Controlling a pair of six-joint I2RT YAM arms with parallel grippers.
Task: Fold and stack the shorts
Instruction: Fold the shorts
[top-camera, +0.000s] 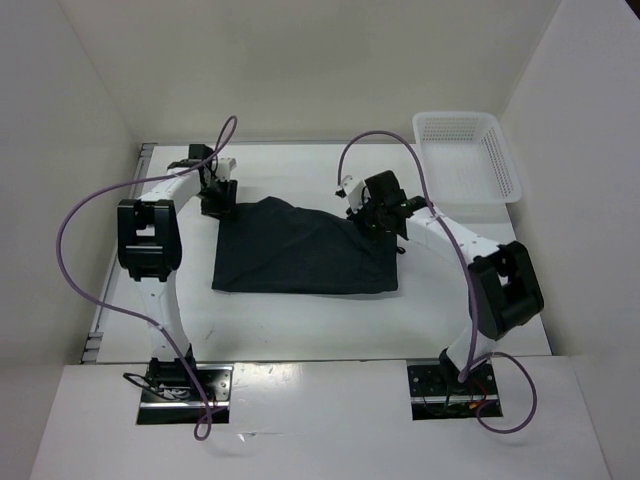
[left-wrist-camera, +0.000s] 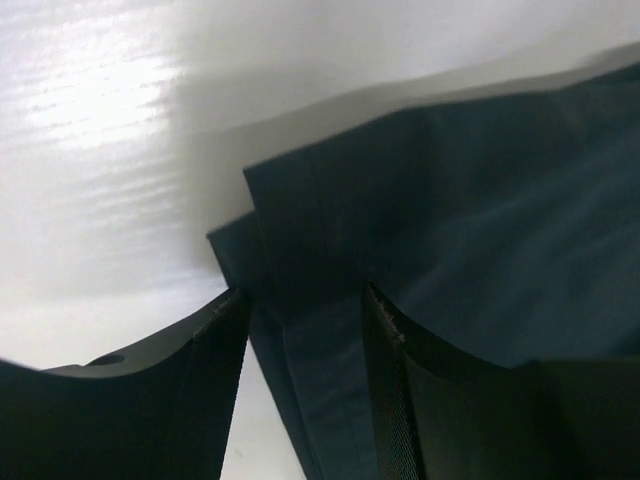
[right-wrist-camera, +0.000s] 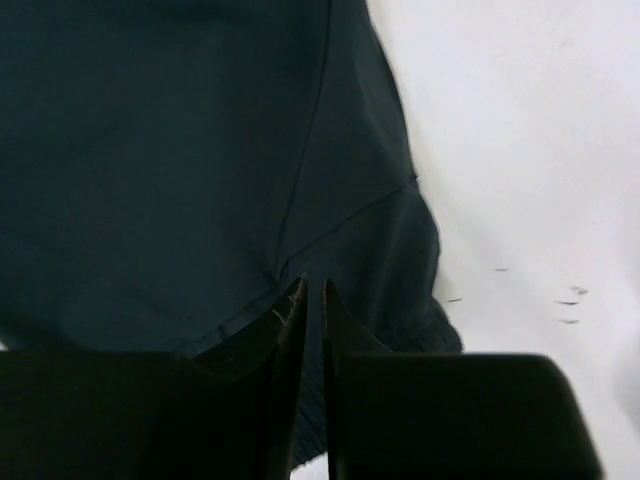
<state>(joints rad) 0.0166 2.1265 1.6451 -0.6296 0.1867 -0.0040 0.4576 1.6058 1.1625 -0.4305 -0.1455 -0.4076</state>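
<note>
The dark navy shorts (top-camera: 305, 255) lie flat in the middle of the white table, folded into a rough rectangle. My left gripper (top-camera: 218, 205) stands at their far left corner. In the left wrist view it (left-wrist-camera: 300, 300) is open, with a folded edge of the shorts (left-wrist-camera: 450, 200) running between the jaws. My right gripper (top-camera: 385, 225) is at the far right corner. In the right wrist view its jaws (right-wrist-camera: 312, 285) are almost together, empty above the fabric (right-wrist-camera: 150, 150) close to the ribbed waistband.
A white mesh basket (top-camera: 455, 117) stands at the back right corner of the table. White walls close in the left, back and right sides. Purple cables loop above both arms.
</note>
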